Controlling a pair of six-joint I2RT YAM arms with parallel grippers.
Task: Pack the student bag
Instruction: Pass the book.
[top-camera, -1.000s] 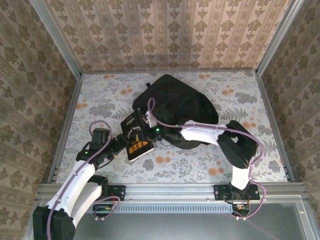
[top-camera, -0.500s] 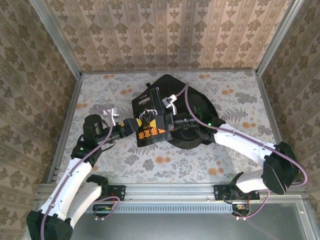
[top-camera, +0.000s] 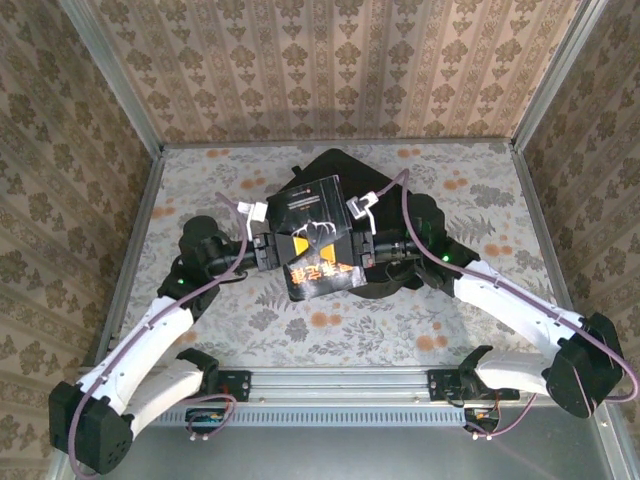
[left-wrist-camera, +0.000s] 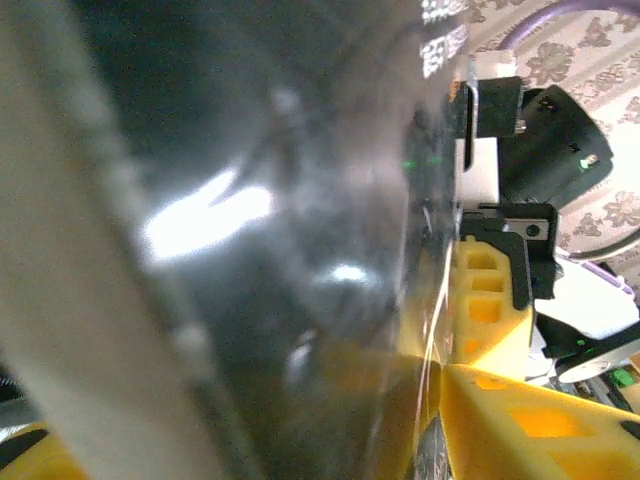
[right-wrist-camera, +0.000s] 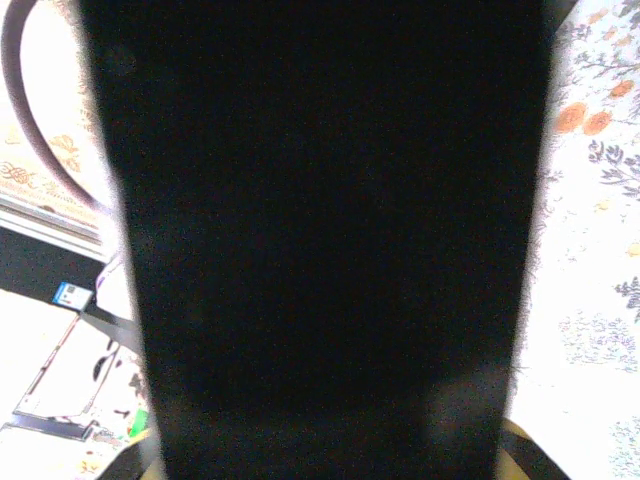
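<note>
A black book (top-camera: 315, 240) with orange lettering hangs level above the front of the student bag (top-camera: 425, 215), a soft black backpack lying at the middle back of the table. My left gripper (top-camera: 268, 248) is shut on the book's left edge and my right gripper (top-camera: 360, 248) is shut on its right edge. In the left wrist view the glossy cover (left-wrist-camera: 280, 200) sits between the jaws, with a yellow finger (left-wrist-camera: 510, 410) pressed against it. The right wrist view has the dark cover (right-wrist-camera: 330, 230) across its jaws. The bag's opening is hidden under the book.
The floral tablecloth (top-camera: 330, 325) lies bare in front of the bag and at the left (top-camera: 200, 190). Metal rails and patterned walls close in the table on three sides. Both arms reach inward from the near edge, meeting at the middle.
The book rose off the table and moved back and right over the bag, turning as it went. My left gripper followed to its left edge and closed on it. The right kept its grip.
</note>
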